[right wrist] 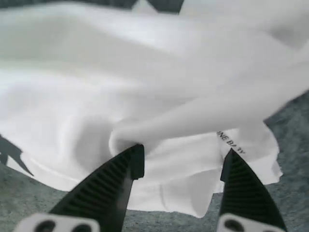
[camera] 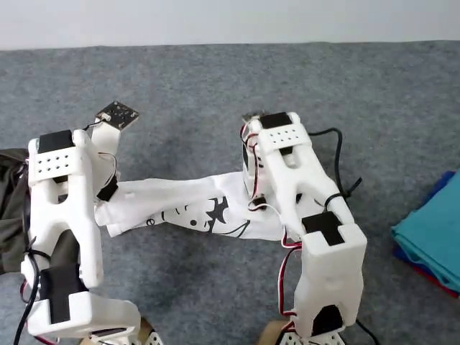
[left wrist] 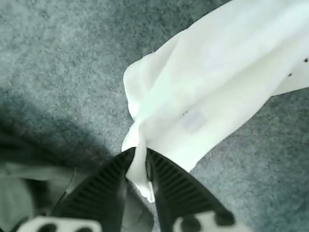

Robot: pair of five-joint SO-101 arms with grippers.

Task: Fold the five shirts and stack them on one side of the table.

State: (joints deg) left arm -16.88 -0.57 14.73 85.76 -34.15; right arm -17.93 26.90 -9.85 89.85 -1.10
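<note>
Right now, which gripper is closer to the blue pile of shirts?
Right. The right gripper is over the end of the white shirt nearer the blue pile; the left gripper pinches its other end, farther away.

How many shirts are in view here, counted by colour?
white shirt: 1
dark shirt: 1, bunched at the table's edge
teal shirt: 1, folded
blue shirt: 1, an edge under the teal one
red shirt: 1, an edge under the teal one
Total: 5
</note>
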